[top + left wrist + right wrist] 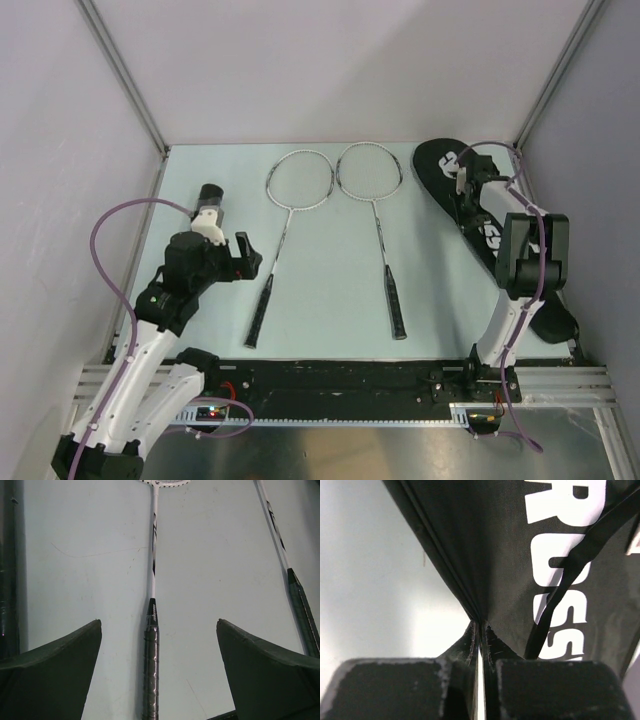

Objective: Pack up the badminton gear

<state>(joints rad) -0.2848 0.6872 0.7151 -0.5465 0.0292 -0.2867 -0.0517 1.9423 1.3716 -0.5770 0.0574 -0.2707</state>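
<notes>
Two white-framed rackets lie side by side on the table: the left racket [283, 228] and the right racket [380, 225]. My left gripper [245, 262] is open and hovers just left of the left racket's black handle [151, 665], which lies on the table well below its fingers. A black tube [210, 192] lies behind my left wrist and shows at the left edge of the left wrist view [10, 580]. The black CROSSWAY bag [470, 205] lies at the right. My right gripper [480, 625] is shut on the bag's edge [470, 570]. No shuttlecocks are in view.
Grey walls with metal corner posts [125, 75] close in the table on three sides. A black rail [340, 380] runs along the near edge. Purple cables [110, 225] loop off both arms. The right racket's handle [302, 612] lies to the right of my left gripper.
</notes>
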